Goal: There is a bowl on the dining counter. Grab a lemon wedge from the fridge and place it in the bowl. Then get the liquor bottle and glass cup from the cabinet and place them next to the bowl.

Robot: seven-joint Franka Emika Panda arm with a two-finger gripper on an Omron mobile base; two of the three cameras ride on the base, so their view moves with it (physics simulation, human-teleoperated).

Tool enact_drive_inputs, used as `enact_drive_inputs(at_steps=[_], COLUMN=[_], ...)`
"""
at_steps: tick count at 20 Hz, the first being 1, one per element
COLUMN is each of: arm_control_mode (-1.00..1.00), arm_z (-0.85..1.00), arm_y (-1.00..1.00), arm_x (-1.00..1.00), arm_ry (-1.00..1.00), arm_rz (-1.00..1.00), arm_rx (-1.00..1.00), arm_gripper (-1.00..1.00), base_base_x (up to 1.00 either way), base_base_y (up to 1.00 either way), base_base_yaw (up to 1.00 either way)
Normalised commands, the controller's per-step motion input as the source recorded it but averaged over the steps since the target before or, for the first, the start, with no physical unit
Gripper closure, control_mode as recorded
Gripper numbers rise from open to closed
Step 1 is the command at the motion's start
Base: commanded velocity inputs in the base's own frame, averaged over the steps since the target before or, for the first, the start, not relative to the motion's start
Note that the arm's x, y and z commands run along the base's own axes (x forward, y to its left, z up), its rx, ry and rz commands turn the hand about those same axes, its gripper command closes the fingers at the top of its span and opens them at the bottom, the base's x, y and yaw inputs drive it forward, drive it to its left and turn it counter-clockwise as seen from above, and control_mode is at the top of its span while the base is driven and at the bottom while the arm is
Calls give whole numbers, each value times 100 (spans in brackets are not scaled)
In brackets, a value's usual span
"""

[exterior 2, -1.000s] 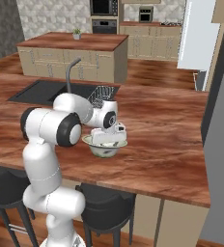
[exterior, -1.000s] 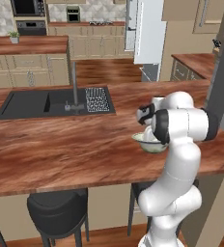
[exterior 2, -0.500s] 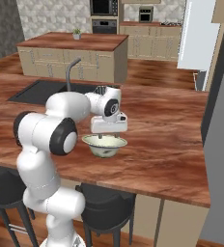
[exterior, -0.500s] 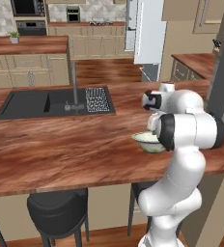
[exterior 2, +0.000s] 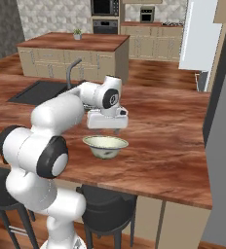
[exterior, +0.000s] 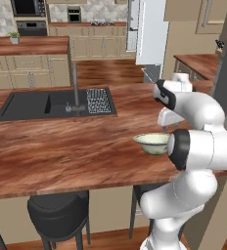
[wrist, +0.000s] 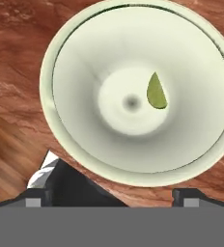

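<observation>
One lemon wedge [wrist: 156,91], small, light and likely slippery, lies inside the bowl [wrist: 75,58] on the table [exterior: 61,146], beneath the hand [exterior 2: 107,130] with fingers apart, best pinched across its flat sides.

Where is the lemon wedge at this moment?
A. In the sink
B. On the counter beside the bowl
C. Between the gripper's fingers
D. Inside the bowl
D: the hand view shows the yellow-green lemon wedge lying on the inner floor of the bowl, with the gripper open above it and holding nothing.
</observation>
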Motion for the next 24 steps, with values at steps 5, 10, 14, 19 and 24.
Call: enact_drive_inputs(at_steps=[5, 10, 14, 19, 24], arm_control_mode=[-100, -100, -100, -100, -100], arm_z=[-11, -14, -15, -10, -23], arm_y=[0, 22, 27, 4, 3], arm_x=[-66, -4, 6, 0, 0], arm_ry=[-1, -5, -3, -5, -2], arm_rz=[0, 0, 0, 0, 0], arm_rx=[0, 0, 0, 0, 0], arm_gripper=[-100, -100, -100, -100, -100], base_base_x=[0, 0, 0, 0, 0], base_base_y=[0, 0, 0, 0, 0], base_base_yaw=[0, 0, 0, 0, 0])
